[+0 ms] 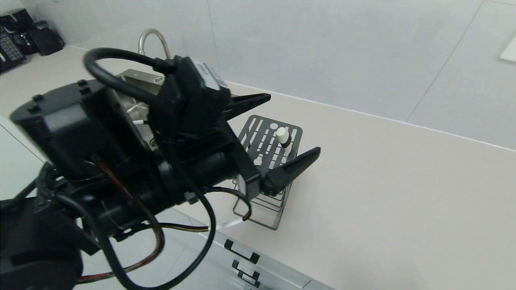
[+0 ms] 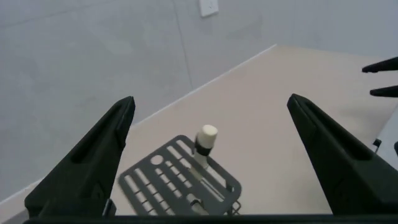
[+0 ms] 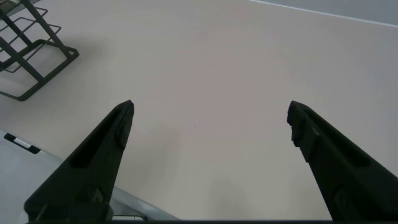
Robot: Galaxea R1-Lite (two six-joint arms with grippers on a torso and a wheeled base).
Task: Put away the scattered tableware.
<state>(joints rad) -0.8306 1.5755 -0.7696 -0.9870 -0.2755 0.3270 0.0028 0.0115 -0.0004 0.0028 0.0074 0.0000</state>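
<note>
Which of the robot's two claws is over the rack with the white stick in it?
The left gripper: it hangs open above the rack and its white-handled utensil. The right gripper is over bare counter.

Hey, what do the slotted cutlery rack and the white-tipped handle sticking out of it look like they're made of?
The cutlery rack: likely metal with a matte dark-grey coating; thin punched top plate, bent wire sides. The handle: white cap over a black band, smooth and dull, probably plastic, possibly ceramic; too small to be sure.
</note>
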